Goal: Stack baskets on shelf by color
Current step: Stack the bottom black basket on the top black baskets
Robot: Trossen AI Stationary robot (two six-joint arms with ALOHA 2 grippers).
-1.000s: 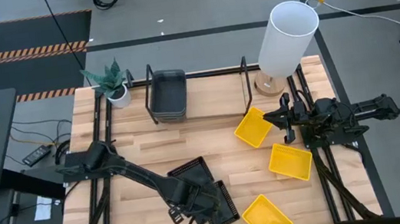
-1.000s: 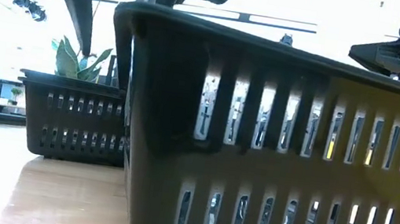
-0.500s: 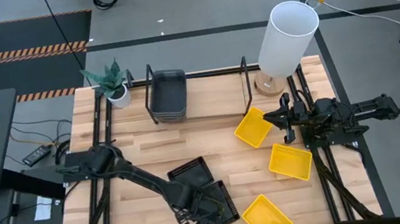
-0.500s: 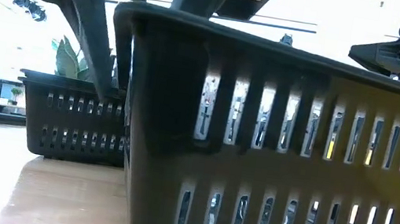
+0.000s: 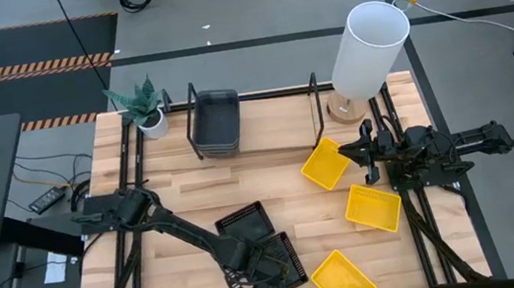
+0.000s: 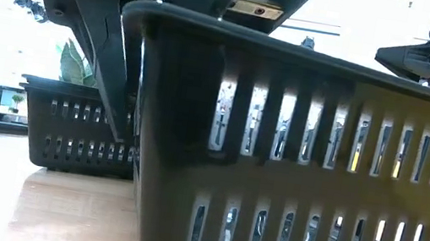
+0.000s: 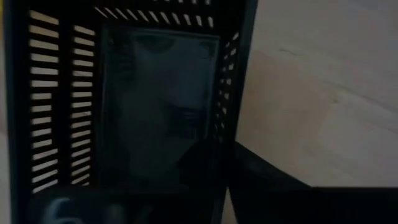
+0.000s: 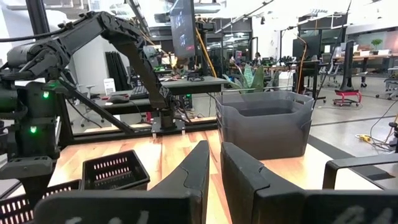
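Note:
Two black mesh baskets lie near the table's front edge, one (image 5: 248, 223) behind the other (image 5: 280, 260). My left gripper (image 5: 257, 271) points steeply down at the front one's left end and is shut on its wall (image 6: 131, 82). Dark grey baskets (image 5: 214, 122) sit stacked on the wire shelf (image 5: 251, 100) at the far side. Three yellow baskets (image 5: 324, 165) (image 5: 373, 206) (image 5: 343, 280) lie on the right half of the table. My right gripper (image 5: 350, 157) waits shut over the right edge, level and holding nothing. My left gripper has the front black mesh basket by its left end wall (image 7: 227, 118), which runs down between the fingers. One finger (image 7: 267, 186) stands outside the wall; the other, inside the basket, is lost in the dark. It comes from above, and the basket's bottom rests on the table.
A tall white cylinder (image 5: 369, 50) stands at the far right corner, and a potted plant (image 5: 144, 104) at the far left. Bare wood lies between the shelf and the black baskets. Beyond the table are desks and screens.
My left gripper has sunk onto the left end of the front black mesh basket, its arm dropping lower over the rim in the low view. The basket has stayed where it was.

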